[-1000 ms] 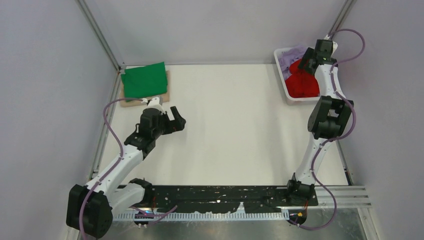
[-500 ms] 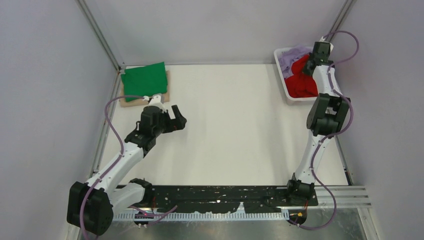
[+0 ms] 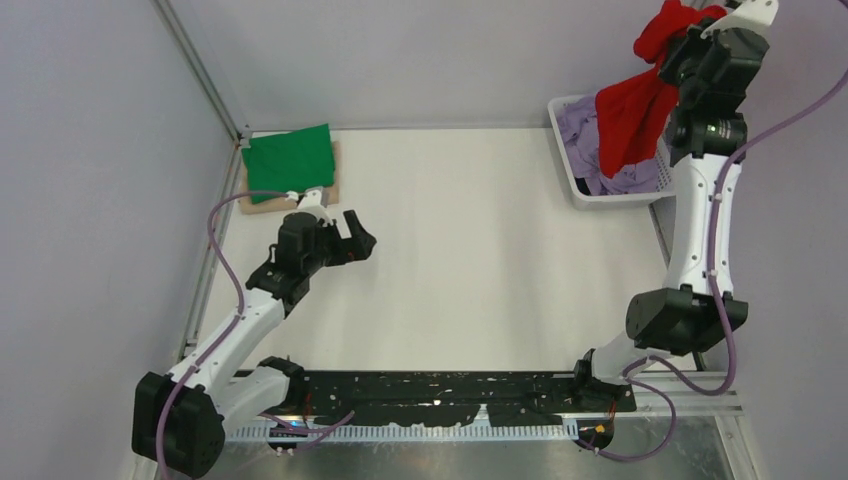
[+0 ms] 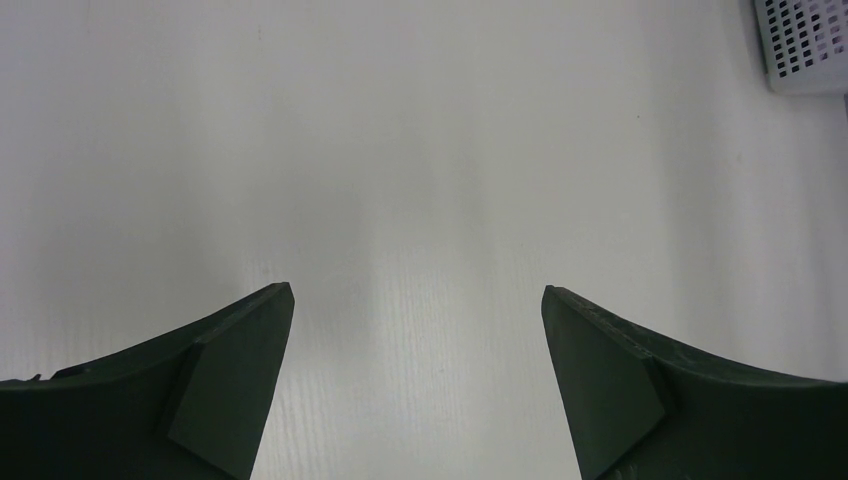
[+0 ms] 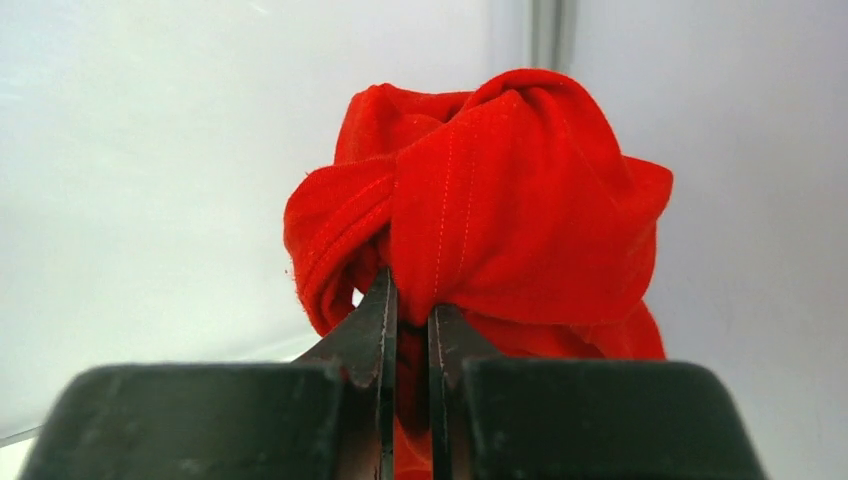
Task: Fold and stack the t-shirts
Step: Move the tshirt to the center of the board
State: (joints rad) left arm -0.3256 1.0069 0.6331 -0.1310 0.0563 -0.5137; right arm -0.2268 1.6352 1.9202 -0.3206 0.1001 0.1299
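One shirt looks finished: a folded bright green cloth t-shirt (image 3: 290, 160) lies squarely on a flat beige board (image 3: 335, 185), whose edge shows beneath it, at the far left corner of the white worktop (image 3: 470, 260). We count that as the stack begun.

One bright red cloth t-shirt (image 3: 632, 118) is in hand. The right pincer (image 3: 684, 38) is clenched on a bunched knot of it, high above the white plastic mesh basket (image 3: 562, 150). The cloth dangles free, its lower end over the basket. From the right wrist view we see the pincer nipped nearly together with red fabric between.

Pale lavender cloth shirts (image 3: 618, 180) lie crumpled in the basket; how many, we cannot tell.

The left pincer (image 3: 356, 240) hovers over bare worktop near the stack, spread wide, holding nothing.

Our reading: early to middle. The red shirt needs carrying to the worktop, spreading, folding and stacking; then the lavender ones. We judge the bunched grip likely to make spreading awkward.
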